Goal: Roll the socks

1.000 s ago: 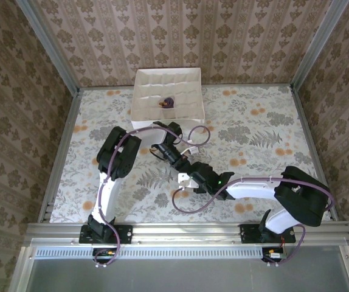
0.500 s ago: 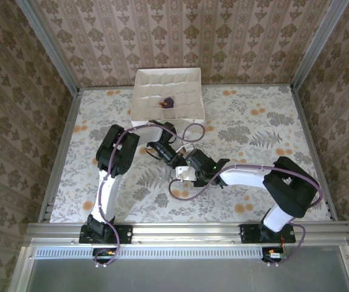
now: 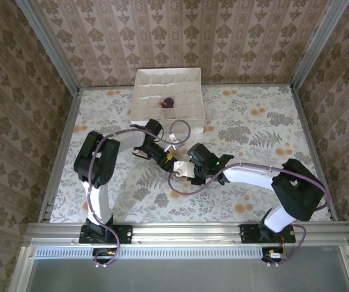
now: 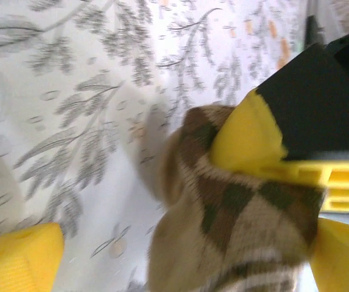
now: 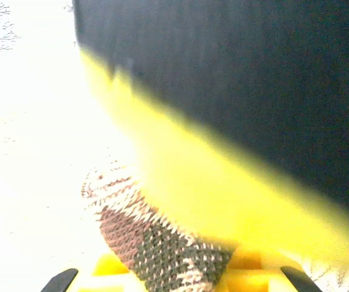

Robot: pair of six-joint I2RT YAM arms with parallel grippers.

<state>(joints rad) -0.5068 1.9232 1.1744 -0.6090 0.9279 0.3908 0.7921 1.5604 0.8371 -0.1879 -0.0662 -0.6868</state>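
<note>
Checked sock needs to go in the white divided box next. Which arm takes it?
Right, probably. The right tool appears clamped on the diamond-checked sock, while the left tool stands wide open around it, gripping nothing. The white divided box sits just beyond both arms.

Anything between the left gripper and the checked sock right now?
Nothing visible. The checked sock lies inside the open left gripper, while the right gripper is clamped on its far end.

Top view: even, soft light, sharp, with faint shadows on the worktop (image 3: 253, 121). Left wrist view blurred throughout. Right wrist view blown out white at left, its close foreground smeared.
</note>
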